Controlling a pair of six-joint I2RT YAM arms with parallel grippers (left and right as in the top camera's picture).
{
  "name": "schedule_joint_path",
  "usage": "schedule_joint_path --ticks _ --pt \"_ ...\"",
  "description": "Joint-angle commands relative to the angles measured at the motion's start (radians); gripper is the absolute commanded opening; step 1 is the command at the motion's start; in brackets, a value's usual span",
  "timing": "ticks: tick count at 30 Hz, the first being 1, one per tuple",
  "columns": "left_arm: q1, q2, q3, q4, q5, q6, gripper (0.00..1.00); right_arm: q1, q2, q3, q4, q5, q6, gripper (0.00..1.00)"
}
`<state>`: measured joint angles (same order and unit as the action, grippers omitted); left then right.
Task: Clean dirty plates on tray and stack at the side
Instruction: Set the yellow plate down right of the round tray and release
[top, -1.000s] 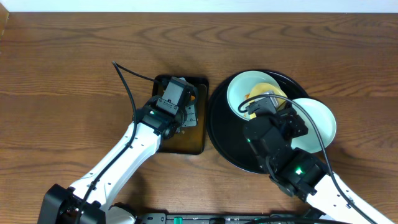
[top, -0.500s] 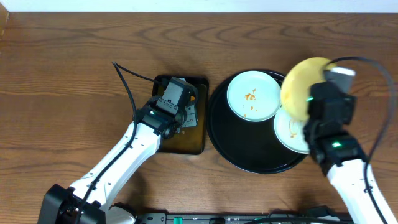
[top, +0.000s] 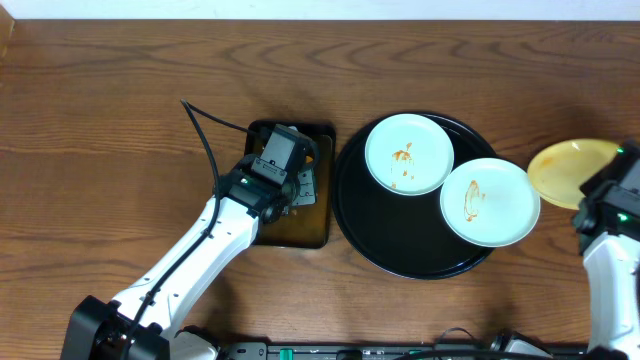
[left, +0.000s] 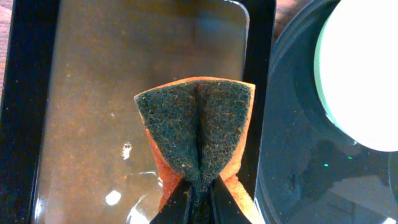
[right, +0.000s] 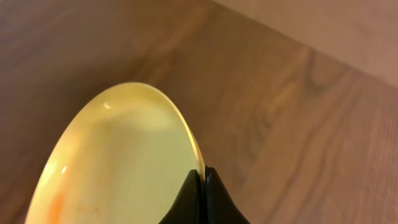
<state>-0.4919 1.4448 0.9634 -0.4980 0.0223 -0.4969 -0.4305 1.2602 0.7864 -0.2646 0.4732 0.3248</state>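
Two pale mint-white plates with orange-brown smears lie on the round black tray (top: 385, 230): one at the back (top: 408, 152), one at the right overlapping the rim (top: 489, 201). The cream-yellow plate (top: 568, 170) is off the tray at the far right. My right gripper (right: 203, 177) is shut on its rim (right: 124, 155); the arm shows at the overhead view's right edge (top: 610, 205). My left gripper (left: 198, 190) is shut on a folded orange sponge with a dark green scouring face (left: 198, 127), held over the small rectangular tray (top: 300, 215).
The rectangular dark tray (left: 93, 99) holds brownish water and sits just left of the round tray. A black cable (top: 205, 125) runs from the left arm across the wooden table (top: 100, 120).
My right arm has carried the cream-yellow plate off the round tray to the far right, uncovering both mint-white plates. The left arm and sponge have not moved.
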Motion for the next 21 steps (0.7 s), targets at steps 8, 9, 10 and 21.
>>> schedule_joint_path --ticks 8,9,10,21 --pt "0.003 -0.001 0.003 -0.018 -0.016 0.006 0.08 -0.166 0.091 0.021 -0.03 -0.146 0.037 0.01" --pt "0.003 -0.001 0.003 -0.018 -0.016 0.006 0.08 -0.164 0.096 0.021 -0.036 -0.164 0.036 0.01" --pt "0.003 -0.001 0.003 -0.018 -0.016 0.006 0.08 -0.163 0.099 0.021 -0.042 -0.189 0.03 0.01" --pt "0.003 -0.001 0.003 -0.018 -0.016 0.006 0.08 -0.162 0.084 0.021 -0.3 -0.746 -0.089 0.37"
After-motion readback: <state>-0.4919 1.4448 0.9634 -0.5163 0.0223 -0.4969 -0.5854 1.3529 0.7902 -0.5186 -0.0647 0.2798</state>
